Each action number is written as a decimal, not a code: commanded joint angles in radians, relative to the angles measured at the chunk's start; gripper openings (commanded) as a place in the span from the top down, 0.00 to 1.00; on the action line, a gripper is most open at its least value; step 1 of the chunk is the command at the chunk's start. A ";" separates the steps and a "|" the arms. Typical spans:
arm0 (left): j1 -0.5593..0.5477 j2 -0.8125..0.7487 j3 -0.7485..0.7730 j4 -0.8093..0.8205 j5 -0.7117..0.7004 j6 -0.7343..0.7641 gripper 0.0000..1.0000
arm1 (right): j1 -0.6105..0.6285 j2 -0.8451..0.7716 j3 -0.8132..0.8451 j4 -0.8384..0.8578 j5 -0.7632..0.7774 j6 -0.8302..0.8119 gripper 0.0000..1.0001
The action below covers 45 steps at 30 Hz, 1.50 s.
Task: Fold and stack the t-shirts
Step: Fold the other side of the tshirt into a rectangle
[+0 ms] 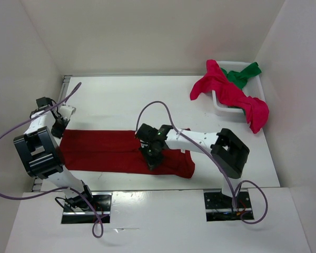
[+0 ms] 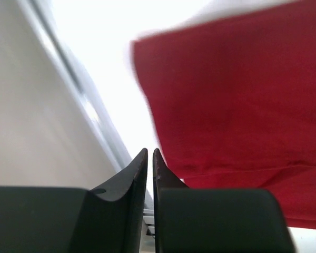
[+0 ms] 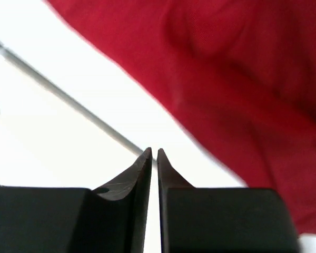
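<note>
Left gripper (image 2: 150,154) and right gripper (image 3: 154,153): fingers closed, empty. A low sweep may rumple the dark red cloth t-shirt (image 1: 105,150).

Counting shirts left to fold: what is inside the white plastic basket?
A green cloth t-shirt lies in the white basket, a crimson cloth t-shirt draped over its rim. Anything beneath them is covered.

- Dark red t-shirt (image 1: 105,153), lower centre: soft, matt cloth.
- Basket (image 1: 224,108), upper right: smooth white plastic.
- Table (image 1: 121,100): smooth white surface, faintly glossy.
</note>
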 commanded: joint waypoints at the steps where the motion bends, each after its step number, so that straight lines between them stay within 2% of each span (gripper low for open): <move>1: -0.010 -0.017 0.077 -0.008 -0.003 -0.008 0.85 | 0.026 -0.157 0.037 -0.054 0.008 0.008 0.86; 3: -0.010 -0.017 0.092 -0.020 -0.003 -0.008 0.81 | -0.004 -0.251 0.023 0.032 0.040 0.047 0.73; 5: -0.039 -0.029 0.093 -0.020 -0.003 -0.008 0.77 | -0.037 -0.282 -0.018 0.095 0.115 0.117 0.68; 6: -0.064 -0.040 0.093 -0.020 -0.003 -0.008 0.73 | -0.089 -0.282 -0.064 0.107 0.205 0.157 0.66; 9: -0.127 -0.082 0.102 -0.083 0.051 0.015 0.68 | -0.189 -0.241 -0.113 0.138 0.290 0.182 0.80; 10: -0.201 -0.101 0.131 -0.110 0.084 0.024 0.66 | -0.230 -0.241 -0.113 0.138 0.320 0.191 0.89; 12: -0.306 -0.156 0.158 -0.201 0.218 0.049 0.56 | -0.239 -0.245 -0.123 0.128 0.366 0.214 0.93; 13: -0.425 -0.156 0.204 -0.274 0.325 0.049 0.53 | -0.250 -0.257 -0.139 0.112 0.380 0.225 0.93; 14: -0.482 -0.156 0.227 -0.302 0.377 0.061 0.49 | -0.250 -0.273 -0.155 0.112 0.380 0.251 0.93; 15: -0.537 -0.156 0.255 -0.322 0.423 0.061 0.43 | -0.278 -0.306 -0.203 0.103 0.359 0.262 0.88; 16: -0.646 -0.146 0.255 -0.335 0.491 0.084 0.40 | -0.287 -0.323 -0.230 0.103 0.345 0.280 0.81; 17: -0.703 -0.145 0.255 -0.344 0.505 0.093 0.37 | -0.296 -0.340 -0.257 0.103 0.336 0.291 0.74; 18: -0.819 -0.133 0.226 -0.344 0.505 0.105 0.31 | -0.308 -0.377 -0.311 0.103 0.325 0.303 0.70; 19: -0.820 -0.116 0.206 -0.330 0.505 0.119 0.29 | -0.309 -0.395 -0.336 0.103 0.325 0.318 0.70; 20: -0.937 -0.106 0.186 -0.320 0.493 0.119 0.28 | -0.309 -0.414 -0.357 0.103 0.312 0.335 0.70; 24: -1.176 -0.060 0.088 -0.241 0.450 0.101 0.26 | -0.309 -0.484 -0.442 0.138 0.276 0.426 0.70; 27: -1.242 -0.035 0.051 -0.165 0.441 0.058 0.26 | -0.318 -0.509 -0.472 0.126 0.311 0.470 0.70; 35: -1.277 0.037 0.031 -0.080 0.419 0.010 0.25 | -0.356 -0.598 -0.517 0.085 0.321 0.497 0.70; 37: -1.277 0.046 0.010 -0.071 0.419 -0.002 0.32 | -0.356 -0.629 -0.526 0.085 0.321 0.497 0.70; 38: -1.277 0.046 0.010 -0.071 0.419 -0.011 0.40 | -0.356 -0.638 -0.526 0.085 0.321 0.507 0.70; 39: -1.277 0.046 0.010 -0.071 0.430 -0.011 0.55 | -0.365 -0.650 -0.535 0.085 0.321 0.507 0.70; 41: -1.297 0.046 -0.016 -0.080 0.430 -0.011 0.65 | -0.365 -0.650 -0.535 0.085 0.321 0.507 0.70; 42: -1.297 0.046 -0.026 -0.080 0.430 -0.011 0.74 | -0.365 -0.650 -0.546 0.094 0.321 0.507 0.70; 45: -1.297 0.046 -0.059 -0.101 0.430 0.012 0.87 | -0.365 -0.641 -0.546 0.094 0.311 0.507 0.70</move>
